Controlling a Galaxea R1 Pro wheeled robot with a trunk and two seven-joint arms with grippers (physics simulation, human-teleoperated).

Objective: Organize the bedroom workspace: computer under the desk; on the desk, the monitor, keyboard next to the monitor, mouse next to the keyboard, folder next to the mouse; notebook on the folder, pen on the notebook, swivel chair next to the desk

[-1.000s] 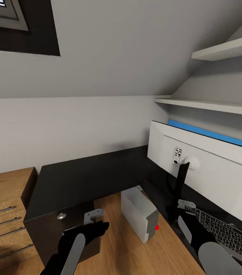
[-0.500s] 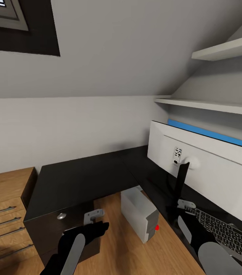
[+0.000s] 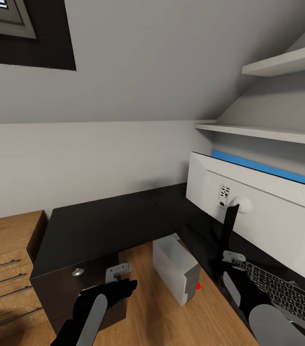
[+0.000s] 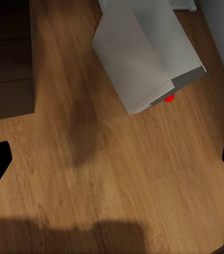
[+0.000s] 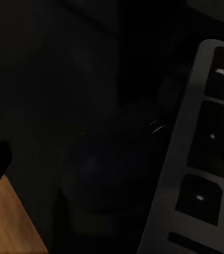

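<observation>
Mouse (image 5: 117, 159) seen just beside keyboard (image 5: 207, 159) on bench (image 5: 48, 63) by right wrist view. Left end effector (image 4: 112, 159) spread wide, empty, over floor (image 4: 117, 174); right end effector's opening cannot be told.

We record a black desk (image 3: 99, 226), a light-grey computer (image 3: 174, 269) with a red light, a white-backed monitor (image 3: 263, 211), a silver-grey keyboard (image 3: 287, 293) with dark keys, and a wood-brown floor (image 4: 117, 174).

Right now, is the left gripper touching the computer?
Apart. The left wrist view shows bare wood floor between the left gripper and the computer.
</observation>
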